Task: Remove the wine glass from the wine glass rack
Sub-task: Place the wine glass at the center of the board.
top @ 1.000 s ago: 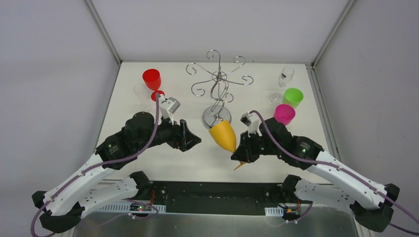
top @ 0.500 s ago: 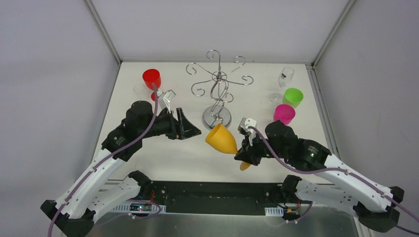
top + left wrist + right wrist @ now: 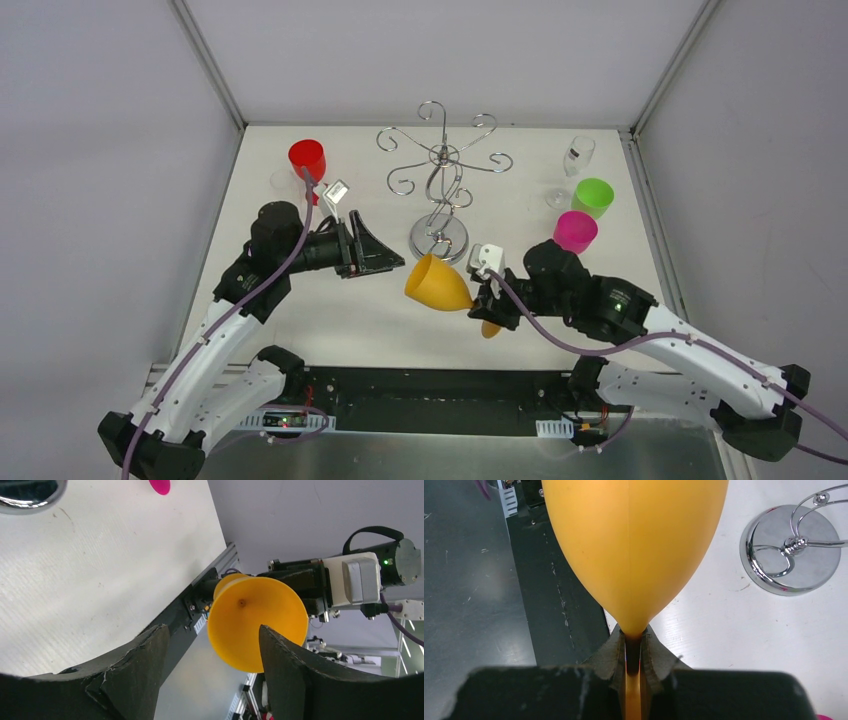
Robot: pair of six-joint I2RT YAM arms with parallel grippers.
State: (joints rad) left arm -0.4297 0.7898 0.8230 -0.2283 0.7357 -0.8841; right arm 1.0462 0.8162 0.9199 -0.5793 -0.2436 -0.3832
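My right gripper (image 3: 487, 303) is shut on the stem of an orange wine glass (image 3: 436, 285), held off the table on its side, bowl mouth pointing left. The wrist view shows the bowl (image 3: 634, 545) above the closed fingers (image 3: 611, 652). The silver wire wine glass rack (image 3: 440, 165) stands behind on its chrome base (image 3: 438, 238), arms bare; its base shows in the right wrist view (image 3: 791, 550). My left gripper (image 3: 385, 258) is open and empty, just left of the bowl's mouth, which faces it in the left wrist view (image 3: 257, 622).
A red wine glass (image 3: 308, 160) stands at the back left. A clear glass (image 3: 576, 158), a green glass (image 3: 593, 197) and a pink glass (image 3: 575, 231) stand at the back right. The table's front edge (image 3: 400, 365) lies below the held glass.
My right gripper has swung the orange glass from bowl-up to lying sideways, its mouth turning left. My left gripper has turned almost in place toward that mouth.
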